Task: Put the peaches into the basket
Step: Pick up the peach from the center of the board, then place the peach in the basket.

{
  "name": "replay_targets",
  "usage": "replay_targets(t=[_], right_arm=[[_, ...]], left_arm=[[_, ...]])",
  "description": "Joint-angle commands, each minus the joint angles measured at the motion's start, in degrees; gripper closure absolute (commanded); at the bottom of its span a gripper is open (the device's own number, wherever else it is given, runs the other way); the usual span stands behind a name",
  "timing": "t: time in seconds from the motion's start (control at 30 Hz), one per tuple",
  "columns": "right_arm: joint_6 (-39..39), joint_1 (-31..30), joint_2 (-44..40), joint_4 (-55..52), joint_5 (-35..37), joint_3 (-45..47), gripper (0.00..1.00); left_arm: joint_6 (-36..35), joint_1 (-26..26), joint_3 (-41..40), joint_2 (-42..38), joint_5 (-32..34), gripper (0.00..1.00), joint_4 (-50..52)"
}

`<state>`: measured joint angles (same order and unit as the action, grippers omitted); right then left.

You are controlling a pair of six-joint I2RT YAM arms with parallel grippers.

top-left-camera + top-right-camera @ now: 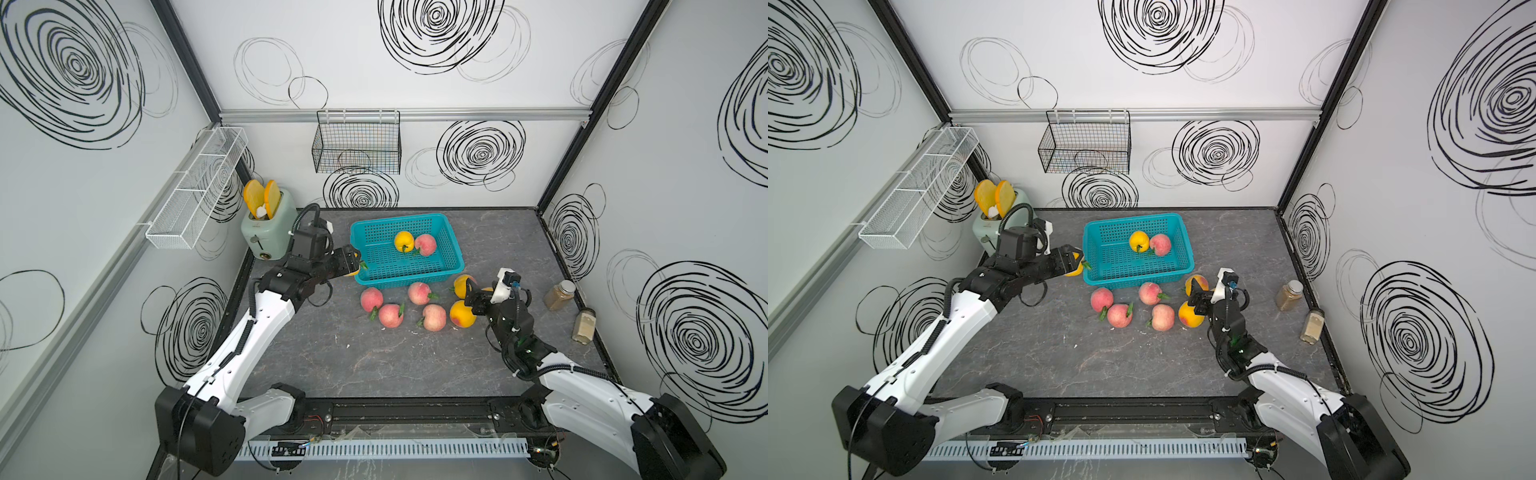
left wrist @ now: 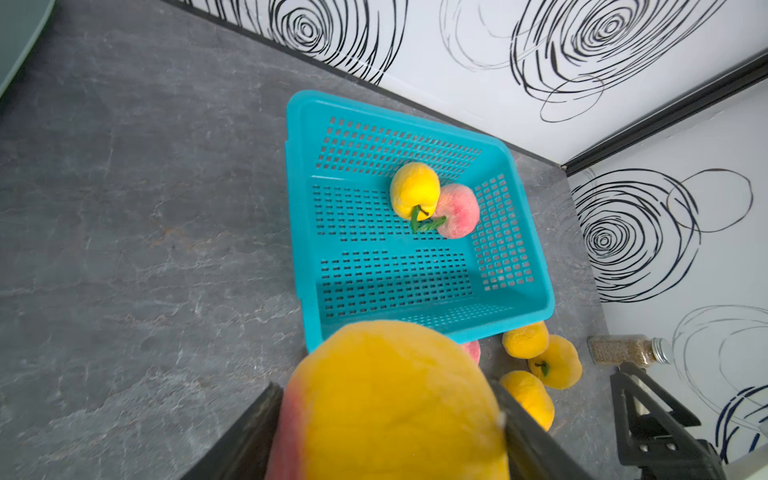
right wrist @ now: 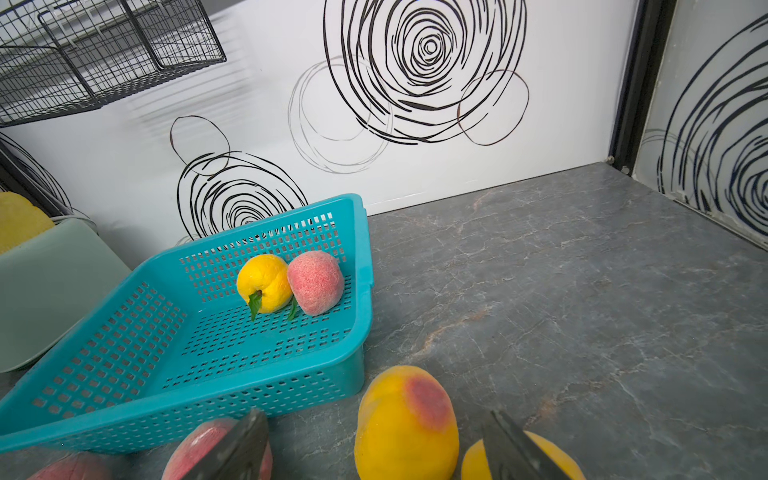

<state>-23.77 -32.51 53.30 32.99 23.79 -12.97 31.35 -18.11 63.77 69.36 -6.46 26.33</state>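
Left wrist view: left gripper (image 2: 386, 390) pinching a yellow-orange peach (image 2: 399, 436), red blush on one flank. Dark fingers (image 2: 249, 436) are pressed on both sides, jaws only as far apart as the fruit is wide. In both top views this gripper sits at the near-left corner of the basket (image 1: 397, 219), just outside the rim. Only a sliver of the held fruit and a green leaf shows past the fingers.

Right gripper (image 3: 376, 417): jaws spread wide, a blushed peach (image 3: 409, 440) standing between them on the counter (image 3: 582, 311). Gap visible on each side, nothing gripped. In a top view it is near the basket's near-right corner, among yellow-orange fruit.

Basket: teal-blue, lattice walls and floor, flared rim, flat on the counter toward the back wall. Inside it are one yellow peach (image 1: 404, 241) and one pink peach (image 1: 425, 244), touching, green leaves on both.

Four loose pink peaches (image 1: 371, 299) (image 1: 419, 293) (image 1: 391, 316) (image 1: 434, 317) lie on the counter just in front of the basket, leaves attached.
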Motion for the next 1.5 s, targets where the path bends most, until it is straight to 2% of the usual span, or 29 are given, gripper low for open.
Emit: replay_targets(t=[0.0,0.23,0.53,0.93,1.23,1.47], right_arm=[[0.0,-0.4,-0.5,0.1,1.0,0.6,0.15],[-0.2,-0.4,-0.4,0.2,0.8,0.8,0.15],[-0.1,-0.4,-1.0,0.0,1.4,0.9,0.15],[0.0,-0.4,-1.3,-0.1,1.5,0.9,0.15],[0.0,-0.4,-0.9,0.3,1.6,0.8,0.15],[0.0,-0.4,-0.7,0.3,1.8,0.8,0.15]], left_arm=[[0.0,-2.6,3.2,2.6,3.8,0.33,-4.8],[-2.3,-6.6,10.0,10.4,7.4,0.33,-5.6],[-4.4,-8.6,16.1,19.1,10.3,0.33,-7.4],[-6.7,-9.2,24.5,30.9,13.4,0.32,-10.4],[-7.7,-9.0,30.5,40.1,13.3,0.32,-11.1],[-7.9,-8.2,31.2,44.4,13.5,0.32,-12.0]])
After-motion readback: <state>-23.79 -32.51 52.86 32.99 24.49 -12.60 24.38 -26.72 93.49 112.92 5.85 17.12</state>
